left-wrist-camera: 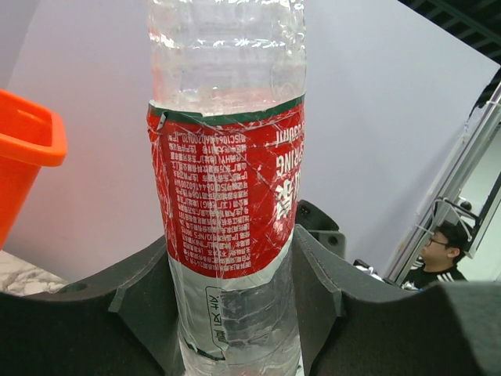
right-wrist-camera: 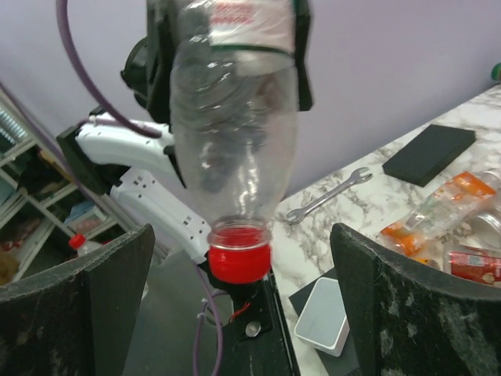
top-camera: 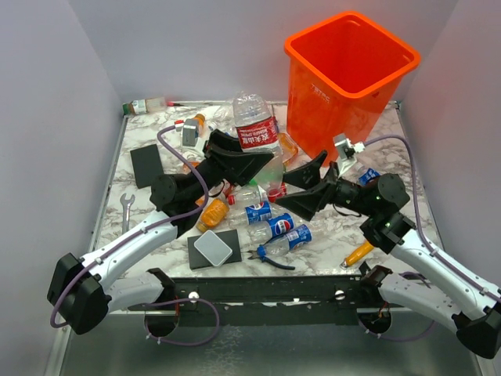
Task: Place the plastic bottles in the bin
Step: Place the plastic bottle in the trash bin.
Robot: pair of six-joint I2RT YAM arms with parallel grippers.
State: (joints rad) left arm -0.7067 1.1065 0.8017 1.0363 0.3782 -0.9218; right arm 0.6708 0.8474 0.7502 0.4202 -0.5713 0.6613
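Observation:
A large clear plastic bottle (top-camera: 254, 129) with a red label hangs upside down above the table, its red cap (right-wrist-camera: 239, 254) pointing down. My left gripper (top-camera: 249, 166) is shut on its body just under the label (left-wrist-camera: 227, 196). My right gripper (top-camera: 295, 188) stands open, its fingers (right-wrist-camera: 368, 266) on either side of the cap without touching it. Several smaller bottles lie on the marble table below, among them blue-labelled ones (top-camera: 282, 225) and an orange one (top-camera: 213, 211). The orange bin (top-camera: 329, 117) stands at the back right, its rim (left-wrist-camera: 31, 141) right of the held bottle.
A wrench (top-camera: 127, 210), a black pad (top-camera: 146, 164) and a white box (top-camera: 214, 247) on a second pad lie at the left and front. Blue-handled pliers (top-camera: 270, 257) and an orange-handled screwdriver (top-camera: 358, 253) lie near the front edge. Grey walls close in the table's sides.

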